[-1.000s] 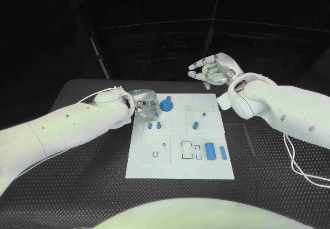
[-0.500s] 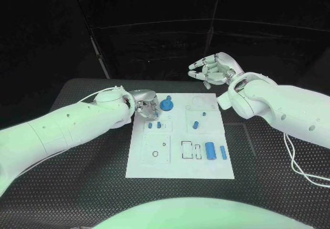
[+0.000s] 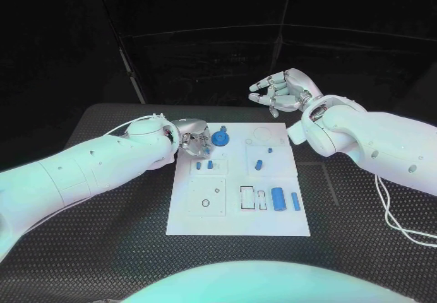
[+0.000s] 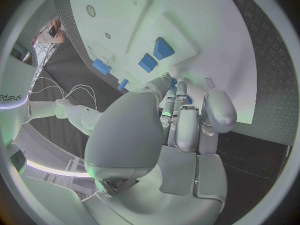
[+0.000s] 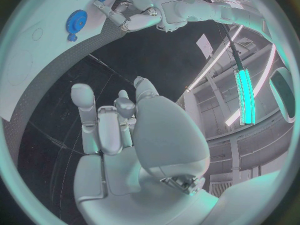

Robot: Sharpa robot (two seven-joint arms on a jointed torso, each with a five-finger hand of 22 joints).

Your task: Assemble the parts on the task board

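Observation:
The white task board (image 3: 239, 218) lies mid-table. A blue gear (image 3: 220, 139) sits at its far left corner. My left hand (image 3: 193, 139) is right beside the gear with its fingers curled in, fingertips at the gear's edge; the left wrist view shows that hand (image 4: 181, 120) with a bit of blue (image 4: 173, 83) behind the fingertips. Two small blue pieces (image 3: 204, 165), a blue peg (image 3: 259, 166) and a blue cylinder (image 3: 278, 198) rest on the board. My right hand (image 3: 282, 91) hangs raised beyond the board's far edge, fingers curled, holding nothing. The right wrist view shows the gear (image 5: 77, 20) far off.
A slim blue pin (image 3: 295, 201) lies by the cylinder, and a tiny blue piece (image 3: 269, 151) sits above the peg. The black ribbed table (image 3: 109, 252) spreads around the board. A white cable (image 3: 396, 221) trails at the right.

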